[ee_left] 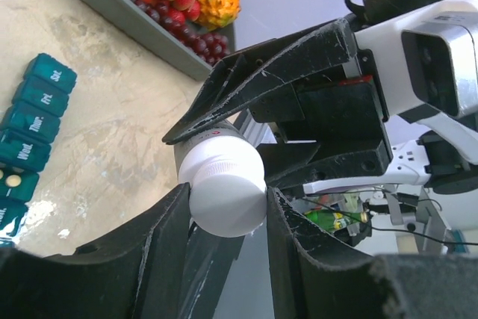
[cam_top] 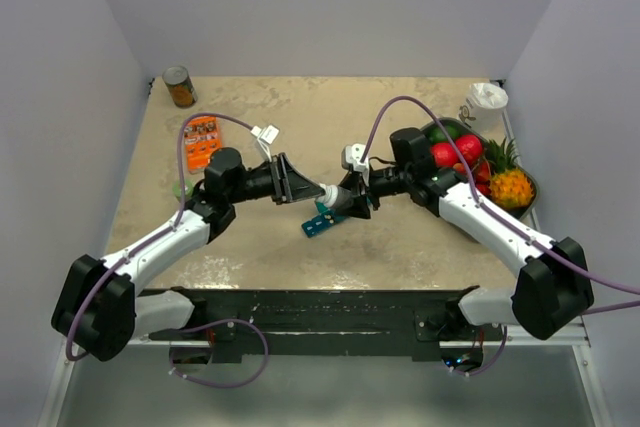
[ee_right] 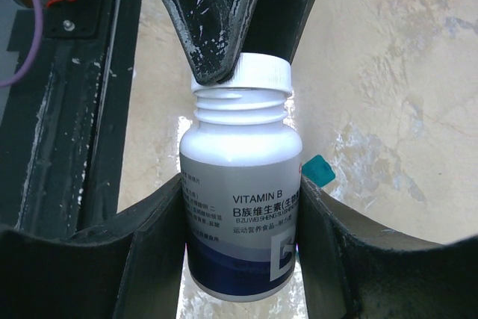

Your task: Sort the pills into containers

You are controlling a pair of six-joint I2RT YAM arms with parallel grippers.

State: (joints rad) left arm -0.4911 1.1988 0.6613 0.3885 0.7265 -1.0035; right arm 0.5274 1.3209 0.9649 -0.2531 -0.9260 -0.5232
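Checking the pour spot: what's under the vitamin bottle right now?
The teal pill organiser, on the table below the bottle; the right wrist view shows only its corner, rest covered.

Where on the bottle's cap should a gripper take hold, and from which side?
Grip the cap on its round side wall, jaws on opposite sides, coming end-on from the cap end, as the left gripper does. The right gripper holds the bottle sideways by its body, so only that end is free.

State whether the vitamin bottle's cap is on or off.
On, apparently partly unscrewed: the white cap sits atop the neck of the bottle, screw threads exposed beneath it.
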